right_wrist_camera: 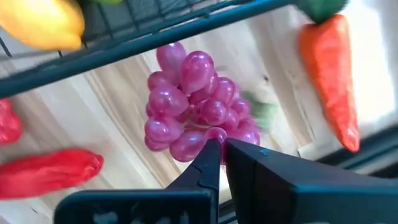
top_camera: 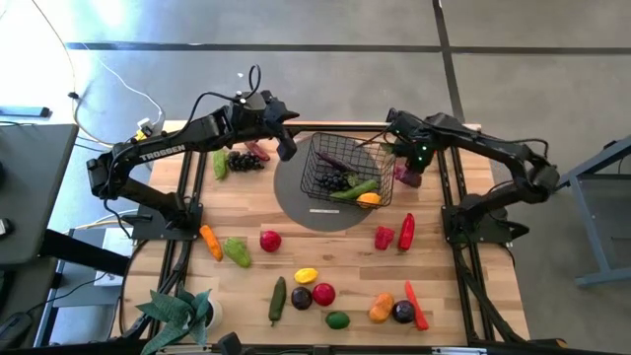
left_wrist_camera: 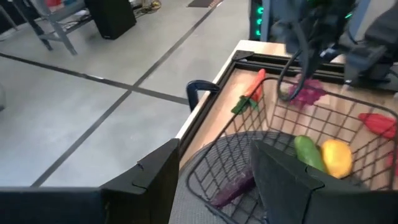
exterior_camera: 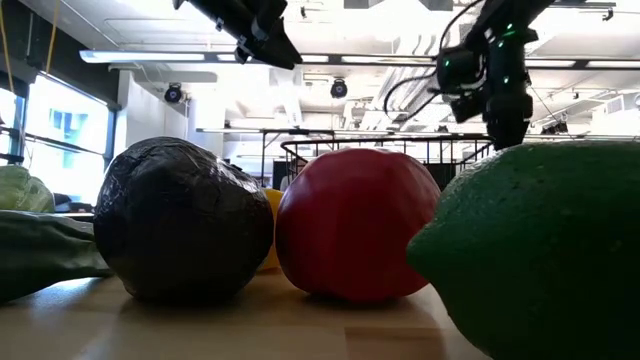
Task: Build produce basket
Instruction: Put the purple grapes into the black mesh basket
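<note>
A: Layout, biggest first?

B: Wooden table (top_camera: pixel 325 256). Round grey mat (top_camera: pixel 296 202) just above centre, with the basket (top_camera: pixel 347 170) standing on its 2 o'clock part. The basket holds dark grapes, a green cucumber (top_camera: pixel 355 189), a yellow fruit (top_camera: pixel 369 199) and a purple pod.

A: Arms?

B: Left arm comes in from 9 o'clock. The left gripper (top_camera: pixel 286 148) hangs at the basket's 9 o'clock edge. In its wrist view the fingers (left_wrist_camera: pixel 292 186) stand apart with nothing between them, poised over the basket rim.

A: Right one?

B: Enters from 3 o'clock. The right gripper (right_wrist_camera: pixel 219 149) is raised at the basket's 3 o'clock side, outside the mesh. Fingers are pinched together at the pink grape bunch (right_wrist_camera: pixel 199 106). Tips hold the bunch by its near edge.

A: Loose produce?

B: A dark grape bunch (top_camera: pixel 245 160) and a green pepper (top_camera: pixel 220 164) lie at 10 o'clock, near the left gripper. A carrot (right_wrist_camera: pixel 333 74) lies by the pink grapes at the table's far edge. Two red peppers (top_camera: pixel 394 233) sit at 4 o'clock of the mat. At 7 o'clock there's an orange piece (top_camera: pixel 210 241), a green piece (top_camera: pixel 237 252) and a red apple (top_camera: pixel 269 240). The near edge has a cucumber (top_camera: pixel 278 299), a lemon (top_camera: pixel 307 276), plums, a lime (top_camera: pixel 337 319) and another carrot (top_camera: pixel 416 306).

A: Anything else?

B: Leafy plant (top_camera: pixel 177 311) at the 7 o'clock corner.
</note>
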`<state>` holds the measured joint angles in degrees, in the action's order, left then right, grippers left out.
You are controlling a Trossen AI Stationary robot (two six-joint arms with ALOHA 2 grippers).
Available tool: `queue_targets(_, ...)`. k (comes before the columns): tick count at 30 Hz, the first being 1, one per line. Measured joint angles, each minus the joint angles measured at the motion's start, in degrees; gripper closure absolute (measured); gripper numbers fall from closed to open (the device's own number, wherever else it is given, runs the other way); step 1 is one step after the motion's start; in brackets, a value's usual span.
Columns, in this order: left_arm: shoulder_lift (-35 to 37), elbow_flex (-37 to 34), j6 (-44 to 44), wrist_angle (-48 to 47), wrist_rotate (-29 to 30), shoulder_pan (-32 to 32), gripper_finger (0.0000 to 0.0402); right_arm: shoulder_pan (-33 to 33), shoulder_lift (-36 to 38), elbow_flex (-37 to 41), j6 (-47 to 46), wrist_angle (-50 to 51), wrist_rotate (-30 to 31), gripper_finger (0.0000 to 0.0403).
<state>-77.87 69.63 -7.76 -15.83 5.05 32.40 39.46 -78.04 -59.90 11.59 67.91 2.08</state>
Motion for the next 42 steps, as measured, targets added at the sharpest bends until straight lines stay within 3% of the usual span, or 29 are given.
queue_targets(13,-0.02,0.0,0.01,-1.94,0.96,2.27,0.0218,0.0,13.33,0.0,-14.77,-3.23,3.76,0.0403)
queue_targets(23,-0.02,0.0,0.03,-1.96,0.95,4.0,0.0218,0.0,19.62,0.0,-19.36,-16.63,3.38,0.0403)
queue_targets(32,0.0,0.0,1.55,-4.94,0.93,4.07,0.0218,-1.09,19.06,-0.02,-21.22,-33.48,-5.31,0.0403)
queue_targets(37,-0.02,0.0,2.47,-6.89,0.94,4.07,0.0218,-4.03,15.24,-0.02,-22.48,-33.64,-9.31,0.0403)
queue_targets(42,-0.02,0.0,3.05,-7.57,0.93,4.07,0.0218,-6.67,11.72,-0.02,-23.84,-33.36,-9.07,0.0396)
